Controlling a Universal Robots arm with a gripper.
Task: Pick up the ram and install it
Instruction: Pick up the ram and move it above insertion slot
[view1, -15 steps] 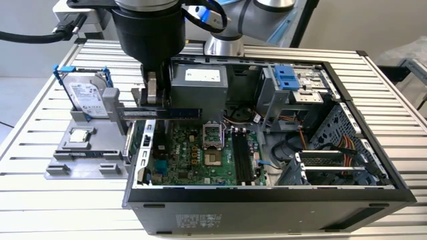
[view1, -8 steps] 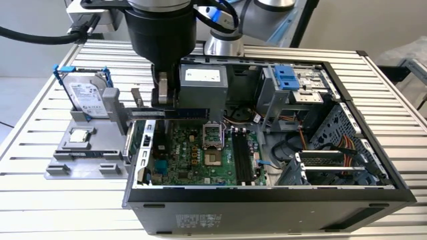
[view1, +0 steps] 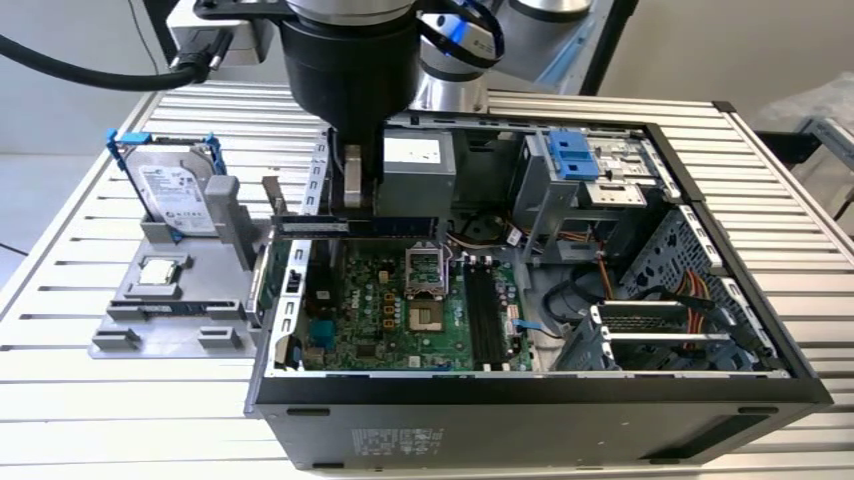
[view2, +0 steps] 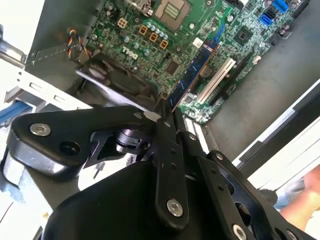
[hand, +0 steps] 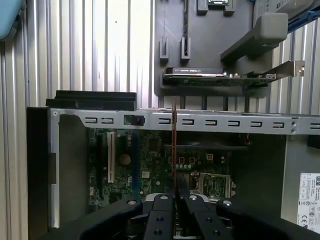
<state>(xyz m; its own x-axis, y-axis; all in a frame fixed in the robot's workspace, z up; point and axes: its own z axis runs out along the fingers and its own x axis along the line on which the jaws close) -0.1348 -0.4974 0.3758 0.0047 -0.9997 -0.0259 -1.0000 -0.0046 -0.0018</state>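
While edge-on, ram clear above motherboard

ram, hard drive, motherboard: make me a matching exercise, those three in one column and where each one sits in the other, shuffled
Things
1 ram
2 hard drive
3 motherboard

Places
a lying flat inside the case
b standing upright in the grey fixture beside the case
c clamped in the pincer, above the case

Pairs: 1-c, 2-b, 3-a
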